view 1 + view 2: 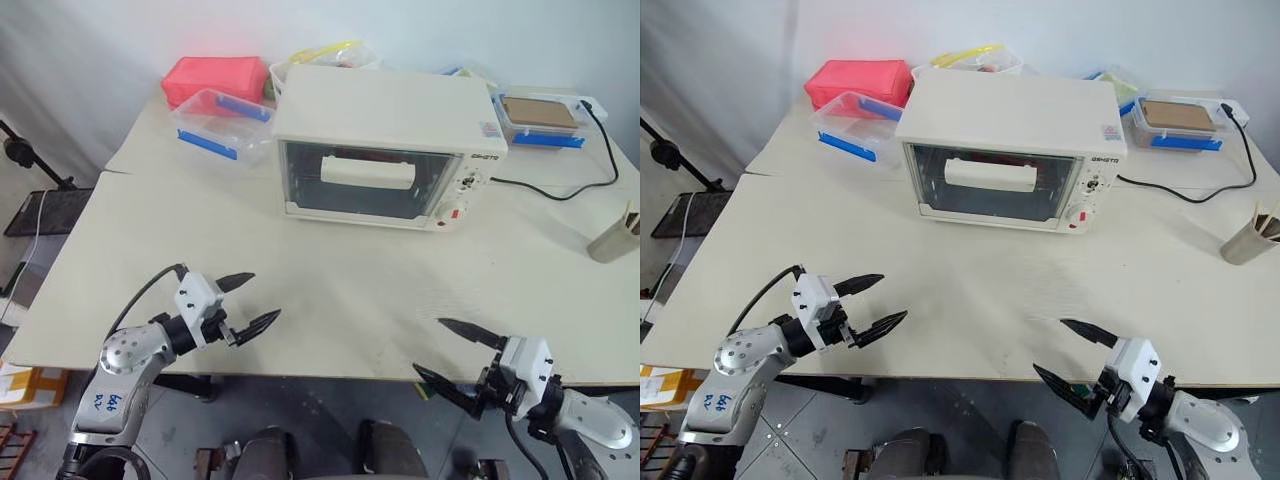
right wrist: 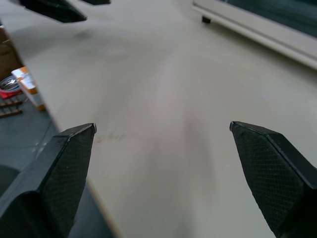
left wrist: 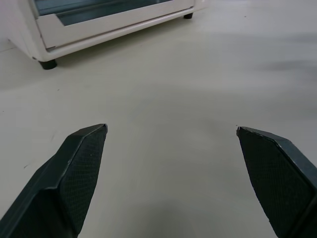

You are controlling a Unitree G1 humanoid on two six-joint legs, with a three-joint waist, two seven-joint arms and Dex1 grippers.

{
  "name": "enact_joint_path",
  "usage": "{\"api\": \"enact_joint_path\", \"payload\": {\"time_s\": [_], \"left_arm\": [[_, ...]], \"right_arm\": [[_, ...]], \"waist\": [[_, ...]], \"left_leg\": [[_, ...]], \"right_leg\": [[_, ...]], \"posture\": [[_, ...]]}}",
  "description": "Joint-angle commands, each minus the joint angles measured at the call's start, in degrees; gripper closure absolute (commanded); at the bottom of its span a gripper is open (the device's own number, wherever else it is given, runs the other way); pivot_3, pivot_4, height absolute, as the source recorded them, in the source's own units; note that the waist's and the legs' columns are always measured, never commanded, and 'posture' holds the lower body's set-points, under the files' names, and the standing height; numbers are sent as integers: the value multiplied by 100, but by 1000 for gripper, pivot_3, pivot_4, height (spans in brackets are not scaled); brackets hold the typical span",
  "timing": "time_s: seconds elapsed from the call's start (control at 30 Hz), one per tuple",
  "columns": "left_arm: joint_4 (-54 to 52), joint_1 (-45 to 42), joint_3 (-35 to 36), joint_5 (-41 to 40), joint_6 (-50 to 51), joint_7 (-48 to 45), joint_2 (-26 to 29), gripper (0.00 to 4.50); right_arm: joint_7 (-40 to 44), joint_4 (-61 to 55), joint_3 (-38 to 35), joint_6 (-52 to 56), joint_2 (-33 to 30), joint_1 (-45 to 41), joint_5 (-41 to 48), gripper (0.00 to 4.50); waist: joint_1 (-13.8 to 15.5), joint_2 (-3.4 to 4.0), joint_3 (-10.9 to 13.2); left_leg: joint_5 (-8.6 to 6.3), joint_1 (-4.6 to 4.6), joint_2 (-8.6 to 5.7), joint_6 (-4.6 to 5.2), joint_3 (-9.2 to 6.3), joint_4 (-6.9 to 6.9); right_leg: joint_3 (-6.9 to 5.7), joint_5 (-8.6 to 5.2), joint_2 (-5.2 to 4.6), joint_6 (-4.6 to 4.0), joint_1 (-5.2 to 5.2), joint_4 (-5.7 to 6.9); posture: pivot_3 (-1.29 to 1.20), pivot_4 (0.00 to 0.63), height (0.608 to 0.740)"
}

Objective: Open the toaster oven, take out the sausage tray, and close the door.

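- Door (image 1: pixel 366 181) of the toaster oven (image 1: pixel 385 120) shut; contents behind the glass hard to make out.
- Left gripper (image 1: pixel 247 303) and right gripper (image 1: pixel 452 352) spread wide, holding nothing.

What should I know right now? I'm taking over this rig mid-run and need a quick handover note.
Left gripper: jaws open, empty, over the near part of the table.
Right gripper: jaws open, empty, at the table's near edge.
Toaster oven: at the back of the table, door shut, white bar handle facing the robot.
Sausage tray: not out on the table; something red shows dimly through the glass.
Done: nothing yet.
Left: open the door, take out the tray, close the door.
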Motion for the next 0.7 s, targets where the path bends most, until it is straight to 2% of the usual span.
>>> {"api": "enact_joint_path", "payload": {"time_s": [0.03,0.27,0.3,0.37,0.43,0.5,0.7], "left_arm": [[-151,-28,42,-96,-60,-44,9,47],[-320,-136,487,-883,385,-72,-34,47],[-367,-140,678,-1359,690,-209,37,47],[-439,-87,879,-1641,819,-565,300,47],[-582,-176,1054,-1966,1066,-694,532,47],[-608,-311,1060,-2063,1253,-596,612,47],[-721,-403,872,-2007,1359,-497,551,47]], "right_arm": [[-96,-111,-48,189,20,-190,204,0],[-401,-358,69,1288,-24,-1197,835,0],[-467,-345,77,1474,-15,-1429,955,0],[-517,-161,124,1620,24,-2008,1012,0],[-652,274,202,1943,133,-2973,1132,0],[-636,888,427,1948,233,-3843,837,0],[-704,1879,523,1665,615,-4914,430,0]], "waist": [[3,0,0],[-4,0,0],[-3,0,0],[-39,-4,3],[-88,-5,3],[-136,-1,6],[-131,0,6]], "left_leg": [[0,0,0,0,0,0],[1,0,6,0,-2,4],[0,0,6,0,-5,4],[0,-5,9,0,-8,4],[1,-6,3,0,1,7],[5,-4,3,-2,0,11],[-1,-20,-5,-3,-27,5]], "right_leg": [[0,0,0,0,0,0],[-1,0,1,0,-1,6],[-3,-1,1,-2,-1,7],[-5,-1,1,-2,-2,8],[-2,-1,-1,-2,-6,8],[-2,-1,-1,-2,-6,17],[-22,-6,3,-11,-14,28]], "posture": [[0,150,740],[0,150,740],[0,150,740],[0,150,740],[0,150,740],[0,150,740],[0,150,740]]}}
